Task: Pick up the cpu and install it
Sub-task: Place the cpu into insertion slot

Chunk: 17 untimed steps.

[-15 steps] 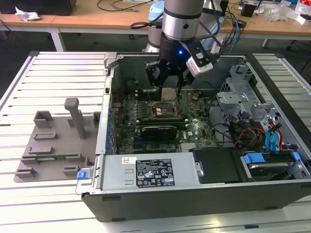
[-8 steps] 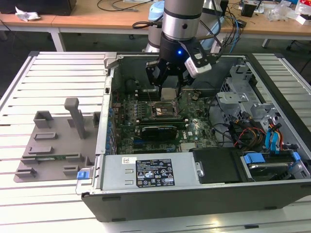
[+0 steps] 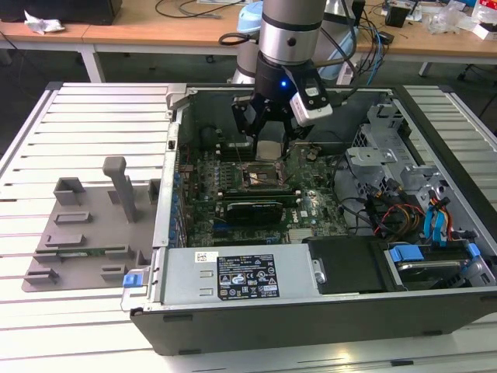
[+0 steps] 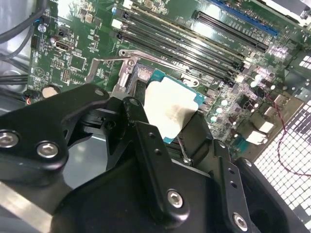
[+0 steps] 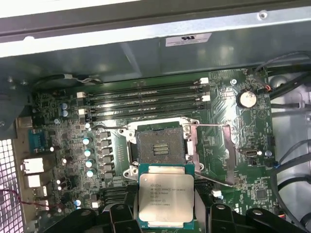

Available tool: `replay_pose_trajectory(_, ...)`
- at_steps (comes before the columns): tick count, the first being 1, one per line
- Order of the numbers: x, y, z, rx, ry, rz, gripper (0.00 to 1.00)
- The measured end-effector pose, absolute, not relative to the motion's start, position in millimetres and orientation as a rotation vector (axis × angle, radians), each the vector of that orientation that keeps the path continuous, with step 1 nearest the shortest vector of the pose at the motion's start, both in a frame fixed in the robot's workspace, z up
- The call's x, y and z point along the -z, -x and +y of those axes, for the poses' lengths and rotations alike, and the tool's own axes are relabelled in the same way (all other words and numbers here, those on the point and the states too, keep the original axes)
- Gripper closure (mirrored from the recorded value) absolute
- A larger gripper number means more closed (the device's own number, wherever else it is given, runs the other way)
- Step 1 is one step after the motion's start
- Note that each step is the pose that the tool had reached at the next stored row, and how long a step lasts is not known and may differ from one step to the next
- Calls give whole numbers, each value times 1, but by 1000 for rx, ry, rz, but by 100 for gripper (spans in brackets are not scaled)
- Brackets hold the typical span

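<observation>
The cpu [image 5: 166, 198] is a small square chip with a silvery metal top on a green base, and my gripper [image 5: 166, 216] is shut on its edges. It hangs inside the open computer case, a little above the motherboard and just beside the open black socket [image 5: 160, 148]. The socket's pins are bare, and its metal load plate [image 5: 228, 145] is swung aside. In the exterior view the gripper [image 3: 269, 148] hovers with the cpu [image 3: 269, 150] over the socket [image 3: 260, 177]. In the second wrist view the cpu [image 4: 167, 109] sits between black fingers [image 4: 146, 141].
Memory slots [image 5: 146, 99] run along one side of the socket. A black card [image 3: 252, 210] and the power supply [image 3: 241, 276] lie toward the case front. A drive cage and cables [image 3: 404, 194] fill the exterior view's right. A grey plastic tray [image 3: 85, 233] stands outside the case on the left.
</observation>
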<state>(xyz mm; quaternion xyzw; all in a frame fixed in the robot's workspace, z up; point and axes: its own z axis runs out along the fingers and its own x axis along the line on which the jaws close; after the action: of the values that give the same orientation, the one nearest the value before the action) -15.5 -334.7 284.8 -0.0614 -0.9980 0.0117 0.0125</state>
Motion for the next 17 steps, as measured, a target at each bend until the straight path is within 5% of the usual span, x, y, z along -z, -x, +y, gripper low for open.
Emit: replay_pose_trajectory(17,-285,15,-335,-37,339,-3097,45)
